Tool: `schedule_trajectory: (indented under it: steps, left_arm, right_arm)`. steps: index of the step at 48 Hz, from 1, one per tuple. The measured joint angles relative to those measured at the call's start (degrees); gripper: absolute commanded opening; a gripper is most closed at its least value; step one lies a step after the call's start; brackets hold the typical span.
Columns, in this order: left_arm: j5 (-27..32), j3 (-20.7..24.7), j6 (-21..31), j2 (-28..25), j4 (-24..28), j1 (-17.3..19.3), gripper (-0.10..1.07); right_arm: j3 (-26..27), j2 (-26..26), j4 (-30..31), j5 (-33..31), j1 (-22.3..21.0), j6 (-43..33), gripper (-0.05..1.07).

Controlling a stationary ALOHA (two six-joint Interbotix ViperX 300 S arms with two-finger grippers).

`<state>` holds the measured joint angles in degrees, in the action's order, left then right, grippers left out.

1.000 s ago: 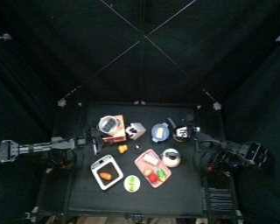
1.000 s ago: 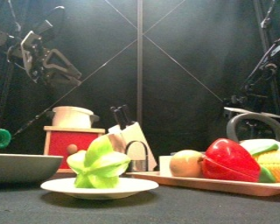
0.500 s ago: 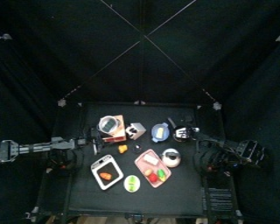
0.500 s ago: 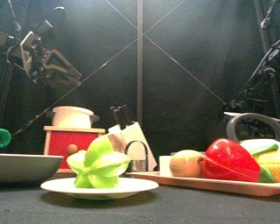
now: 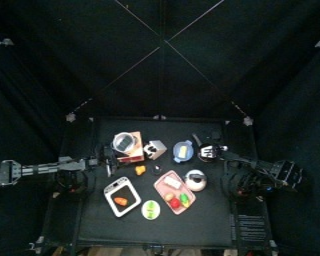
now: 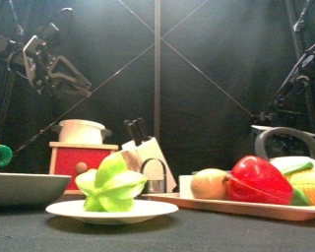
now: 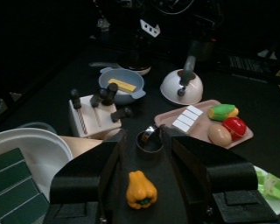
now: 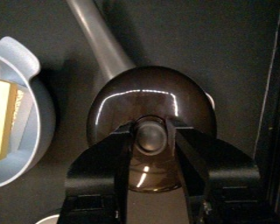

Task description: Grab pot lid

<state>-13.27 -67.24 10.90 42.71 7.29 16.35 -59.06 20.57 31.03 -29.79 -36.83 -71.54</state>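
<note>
Progress, judged from the present views: the approach looks complete, the grasp itself not; closing on the knob and lifting remain. The table (image 5: 89, 225) carries a spread of toy kitchenware, and the task's thing, the pot lid (image 8: 150, 122), a dark smoked-glass dome, sits on its pot near the table's right edge, just beside a pale blue bowl (image 8: 17, 105) holding a yellow block. The pot's grey handle (image 8: 98, 39) runs away from the lid toward the table's back. In the top view the right arm reaches in from the right to this spot. The right gripper (image 8: 150, 144) hangs directly over the lid; its jaws stand partly open, one on each side of the lid knob (image 8: 150, 136), close to it, and contact cannot be confirmed. Nothing is gripped yet. The left gripper (image 7: 142, 162) rests at the table's left side, jaws apart and empty, above a small orange pepper (image 7: 139, 189).
</note>
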Motion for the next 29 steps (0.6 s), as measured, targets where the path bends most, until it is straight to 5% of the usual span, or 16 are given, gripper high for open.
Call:
schedule_trajectory:
  steps: [29]
  left_arm:
    - [-0.09,-0.09,0.09,-0.09,0.0,-0.09,0.78]
  right_arm:
    - [0.44,3.34,-0.79,-0.79,1.41,-0.18,0.56]
